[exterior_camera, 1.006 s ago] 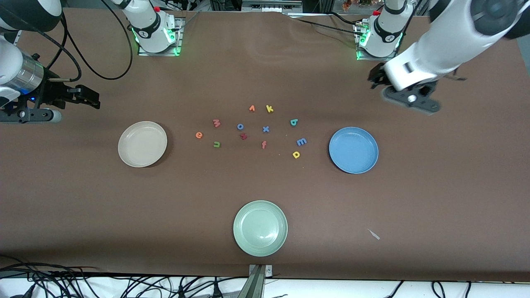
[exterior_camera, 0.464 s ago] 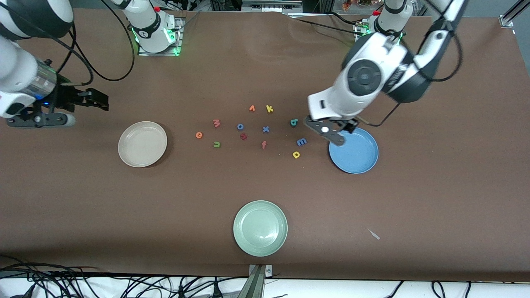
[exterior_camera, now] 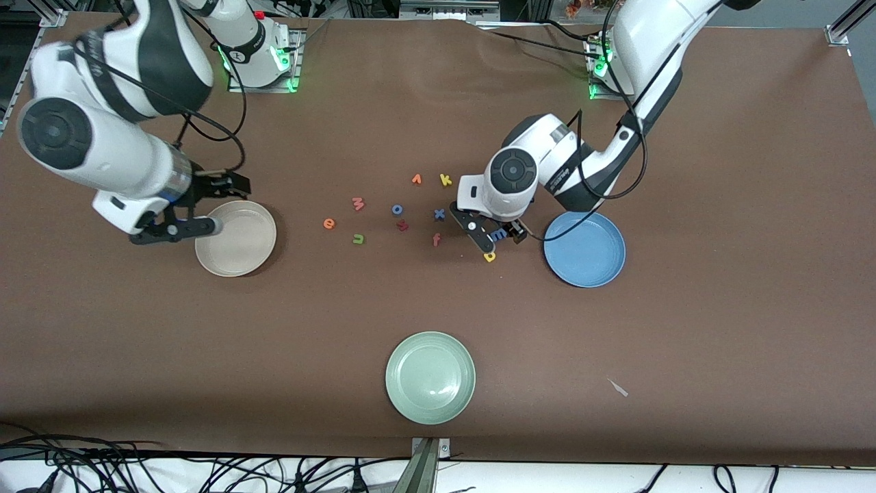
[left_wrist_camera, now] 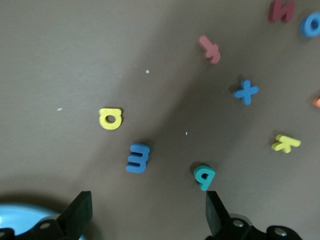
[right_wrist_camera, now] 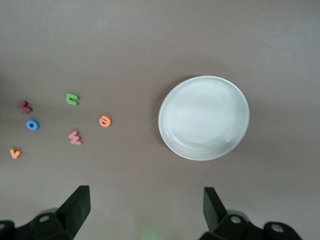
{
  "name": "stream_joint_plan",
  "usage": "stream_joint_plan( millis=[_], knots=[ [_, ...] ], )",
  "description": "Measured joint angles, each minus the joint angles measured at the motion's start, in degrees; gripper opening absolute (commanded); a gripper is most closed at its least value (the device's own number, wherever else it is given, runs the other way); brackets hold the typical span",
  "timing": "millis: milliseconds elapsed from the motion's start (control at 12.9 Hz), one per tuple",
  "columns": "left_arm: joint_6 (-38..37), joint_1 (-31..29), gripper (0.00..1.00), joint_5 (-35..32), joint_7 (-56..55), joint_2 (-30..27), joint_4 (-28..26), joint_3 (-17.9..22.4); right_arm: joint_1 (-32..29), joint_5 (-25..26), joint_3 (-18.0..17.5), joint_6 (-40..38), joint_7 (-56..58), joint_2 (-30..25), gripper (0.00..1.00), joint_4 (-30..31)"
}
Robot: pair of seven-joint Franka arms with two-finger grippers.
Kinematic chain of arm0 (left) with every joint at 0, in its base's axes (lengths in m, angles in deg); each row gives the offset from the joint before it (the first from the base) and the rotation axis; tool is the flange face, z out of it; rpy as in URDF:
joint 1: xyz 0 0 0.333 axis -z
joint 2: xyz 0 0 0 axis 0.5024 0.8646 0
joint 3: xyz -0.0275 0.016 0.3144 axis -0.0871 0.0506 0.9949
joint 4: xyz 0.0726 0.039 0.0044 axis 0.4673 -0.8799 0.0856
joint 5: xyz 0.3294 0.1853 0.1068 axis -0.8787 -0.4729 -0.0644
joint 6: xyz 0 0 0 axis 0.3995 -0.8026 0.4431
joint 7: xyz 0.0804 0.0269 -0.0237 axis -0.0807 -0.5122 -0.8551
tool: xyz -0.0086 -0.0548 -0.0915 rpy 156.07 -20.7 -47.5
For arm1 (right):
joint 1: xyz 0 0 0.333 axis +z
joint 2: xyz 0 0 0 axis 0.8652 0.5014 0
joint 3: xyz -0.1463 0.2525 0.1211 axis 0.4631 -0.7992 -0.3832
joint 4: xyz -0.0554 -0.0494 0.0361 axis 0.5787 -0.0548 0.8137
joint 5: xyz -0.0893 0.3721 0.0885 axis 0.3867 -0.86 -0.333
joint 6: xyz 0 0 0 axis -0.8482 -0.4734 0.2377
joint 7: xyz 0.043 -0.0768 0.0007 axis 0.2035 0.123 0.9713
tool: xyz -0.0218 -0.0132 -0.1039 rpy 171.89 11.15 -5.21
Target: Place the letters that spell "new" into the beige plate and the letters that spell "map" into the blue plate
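The beige plate (exterior_camera: 235,238) (right_wrist_camera: 204,117) lies toward the right arm's end, the blue plate (exterior_camera: 584,248) toward the left arm's. Between them are the orange "e" (exterior_camera: 329,223) (right_wrist_camera: 104,120), green "n" (exterior_camera: 358,239) (right_wrist_camera: 72,99) and pink "w" (exterior_camera: 358,203) (right_wrist_camera: 75,137). The blue "m" (exterior_camera: 499,234) (left_wrist_camera: 138,157) and yellow round letter (exterior_camera: 490,257) (left_wrist_camera: 110,118) lie beside the blue plate. The teal letter (left_wrist_camera: 204,176) shows only in the left wrist view. My left gripper (exterior_camera: 510,229) (left_wrist_camera: 147,215) hangs open and empty over the table by the "m". My right gripper (exterior_camera: 229,186) (right_wrist_camera: 145,212) hangs open and empty by the beige plate's rim.
A pale green plate (exterior_camera: 430,377) sits nearest the front camera. Other letters lie mid-table: orange "v" (exterior_camera: 416,179), yellow "k" (exterior_camera: 445,180), blue "o" (exterior_camera: 397,209), blue "x" (exterior_camera: 439,214), a dark red one (exterior_camera: 402,225) and pink "f" (exterior_camera: 436,239). A white scrap (exterior_camera: 618,387) lies near the front edge.
The left arm swung from beside its base over the blue plate's rim to the letters by the "m". The right arm moved in from the table's end to the beige plate.
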Motion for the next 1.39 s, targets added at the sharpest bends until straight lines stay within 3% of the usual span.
stream_joint_plan(
  millis=[309, 541, 851, 1006, 1238, 1315, 1392],
  knots=[
    [11.60, -0.16, 0.96, -7.54, 0.80, 0.62, -9.10, -0.07, 3.85, -0.08, -0.04, 13.75, -8.40, 3.72, 1.00, 6.95],
    [12.95, -0.03, 0.83, -9.60, 0.84, 0.81, -10.72, -0.16, 5.36, -0.09, -0.16, 27.99, -13.72, 4.18, 1.00, 16.47],
    [16.81, -0.04, 0.80, -16.64, 0.75, 2.61, -10.90, -0.12, 6.51, -0.10, -1.89, 47.44, -20.63, 4.46, 1.00, 29.26],
    [17.27, -0.04, 0.44, -17.52, 0.76, 2.86, -10.88, -0.12, 7.07, -0.10, -1.92, 52.45, -22.52, 5.75, 1.00, 32.63],
    [17.29, -0.04, 0.07, -17.52, -0.02, 3.12, -10.74, -0.25, 7.21, -0.10, -1.91, 54.17, -23.19, 8.91, 0.99, 33.39],
    [17.25, -0.03, 0.00, -17.52, -0.48, 3.11, -10.51, -0.39, 7.38, -0.10, -1.92, 54.31, -23.80, 9.87, 0.99, 33.39],
    [17.24, -0.03, 0.00, -17.52, -0.70, 3.12, -10.37, -0.39, 7.84, -0.10, -1.95, 54.45, -24.78, 10.53, 0.97, 33.37]
  ],
)
